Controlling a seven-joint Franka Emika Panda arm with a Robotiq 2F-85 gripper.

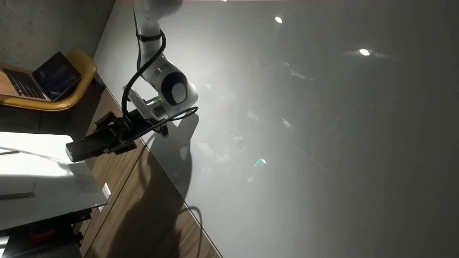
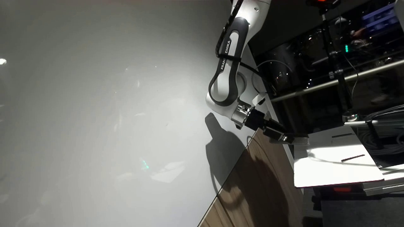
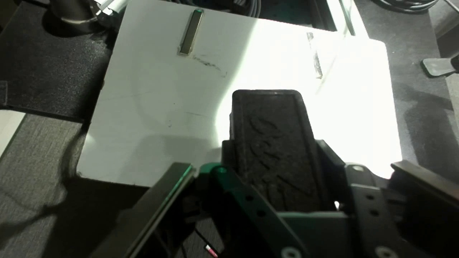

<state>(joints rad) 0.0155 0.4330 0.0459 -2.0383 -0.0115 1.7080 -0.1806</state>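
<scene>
My gripper is clamped on a black block, which in the wrist view reaches over the near edge of a white board; whether it touches I can't tell. The board spreads left, right and far of the block, with two narrow strips on its far half. Past the far edge, a dark gap holds bundled cables. In an exterior view, a yellow chair carries an open laptop, and a big glossy panel meets wood along a straight edge.
</scene>
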